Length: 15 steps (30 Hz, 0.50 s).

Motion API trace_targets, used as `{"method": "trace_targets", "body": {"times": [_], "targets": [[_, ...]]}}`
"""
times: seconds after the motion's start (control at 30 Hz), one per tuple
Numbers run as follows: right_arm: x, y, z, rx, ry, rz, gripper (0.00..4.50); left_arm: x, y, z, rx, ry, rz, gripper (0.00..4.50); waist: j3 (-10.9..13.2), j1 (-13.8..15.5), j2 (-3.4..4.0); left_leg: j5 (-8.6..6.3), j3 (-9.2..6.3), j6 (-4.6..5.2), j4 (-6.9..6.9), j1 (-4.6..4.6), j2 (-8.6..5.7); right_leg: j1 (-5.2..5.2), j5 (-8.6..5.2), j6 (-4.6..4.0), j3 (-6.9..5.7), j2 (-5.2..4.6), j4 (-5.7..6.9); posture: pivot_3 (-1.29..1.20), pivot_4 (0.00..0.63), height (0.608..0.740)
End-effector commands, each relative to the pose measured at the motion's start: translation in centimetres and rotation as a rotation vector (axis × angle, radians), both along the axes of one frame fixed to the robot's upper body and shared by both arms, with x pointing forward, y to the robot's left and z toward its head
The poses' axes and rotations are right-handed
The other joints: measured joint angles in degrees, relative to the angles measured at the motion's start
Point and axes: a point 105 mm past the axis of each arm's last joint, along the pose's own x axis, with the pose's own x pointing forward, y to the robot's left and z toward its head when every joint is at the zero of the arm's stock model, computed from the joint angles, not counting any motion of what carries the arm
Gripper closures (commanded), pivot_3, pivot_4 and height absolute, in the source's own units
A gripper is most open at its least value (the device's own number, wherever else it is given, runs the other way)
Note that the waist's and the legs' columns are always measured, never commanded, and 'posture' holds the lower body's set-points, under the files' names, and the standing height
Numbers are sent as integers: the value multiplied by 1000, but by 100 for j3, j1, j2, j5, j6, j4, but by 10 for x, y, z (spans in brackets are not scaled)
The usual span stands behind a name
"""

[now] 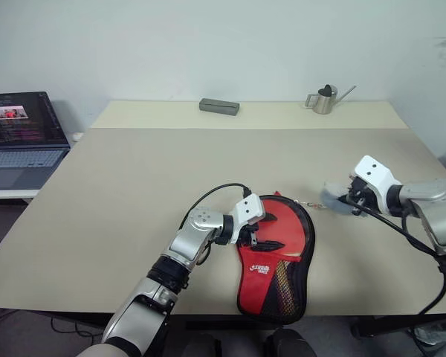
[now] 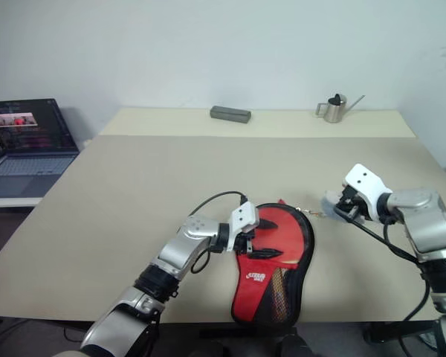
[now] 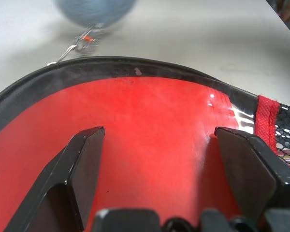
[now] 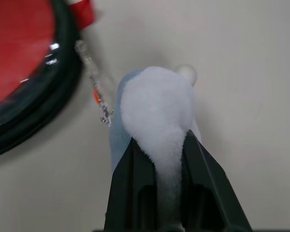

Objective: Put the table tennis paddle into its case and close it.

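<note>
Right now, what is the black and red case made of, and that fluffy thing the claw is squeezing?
The case looks like black fabric around the rim, with a glossy clear plastic side that shows glare over red, plus netted mesh. The fluffy charm in the right claw looks like soft white and pale blue plush; it bulges where pinched.

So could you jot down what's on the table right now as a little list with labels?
case: black pouch lying flat near the table's front edge, red showing through its clear side
left gripper: open, fingers resting on the case
right gripper: shut on a fluffy charm chained to the case
far edge: grey box, small metal watering can
</note>
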Motion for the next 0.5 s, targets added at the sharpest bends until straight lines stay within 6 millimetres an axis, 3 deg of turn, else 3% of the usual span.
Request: {"method": "trace_targets", "body": {"times": [0.03, 0.2, 0.5], "targets": [[-26, 2, 11, 11, 39, 53, 4326, -9, 16, -43, 104, 139, 44, 536, 0, 5, 0, 0, -2, 0, 0, 3, 1, 5, 0, 0, 0, 1, -2, 0, 150, 740], [-64, 9, -1, 26, 151, 115, 4326, -10, 13, -44, 105, 140, 36, 536, -1, 3, -1, -2, -26, 3, -6, 27, 3, 59, -2, 4, -8, 1, -49, 0, 150, 740], [-97, 26, -12, 46, 243, 195, 4327, -11, 9, -44, 102, 140, 24, 536, -1, 13, -6, -8, -22, 9, -10, 47, 4, 84, -19, 38, -4, 0, -64, 0, 150, 740]]}}
